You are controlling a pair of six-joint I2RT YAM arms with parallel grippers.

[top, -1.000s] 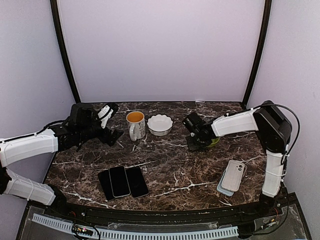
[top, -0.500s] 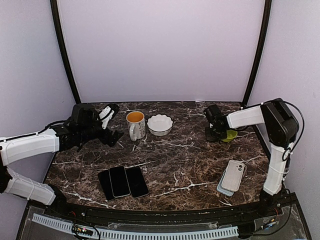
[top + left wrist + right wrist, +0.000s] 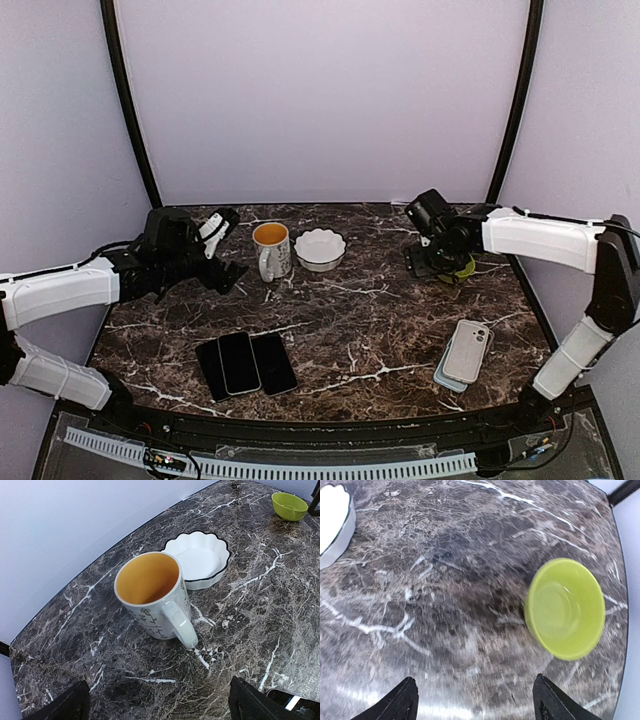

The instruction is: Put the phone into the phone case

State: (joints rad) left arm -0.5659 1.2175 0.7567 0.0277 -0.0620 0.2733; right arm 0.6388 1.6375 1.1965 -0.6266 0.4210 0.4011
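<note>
Both hands released, empty: left hand (image 3: 157, 702) at 10 o'clock by the mug (image 3: 150, 597), right hand (image 3: 472, 697) at 2 o'clock beside the green bowl (image 3: 565, 607). The phones (image 3: 243, 364) lie flat, touching, at 7 o'clock on the bench (image 3: 370, 320); the phone case stack (image 3: 466, 351) is at 4 o'clock, well apart. Risk: there's no finger gap between the phones, so a pinch may slip or drag a neighbour, and the mug and white bowl (image 3: 320, 248) near the left hand could get clipped on the swing.

Phones (image 3: 245, 363) lay at seven o'clock on the surface (image 3: 380, 320), phone cases (image 3: 463, 352) at four, the mug (image 3: 271, 250) at eleven with a bowl (image 3: 320, 250) just right, a small bowl (image 3: 565, 607) by my right claw (image 3: 472, 702) at two.
</note>
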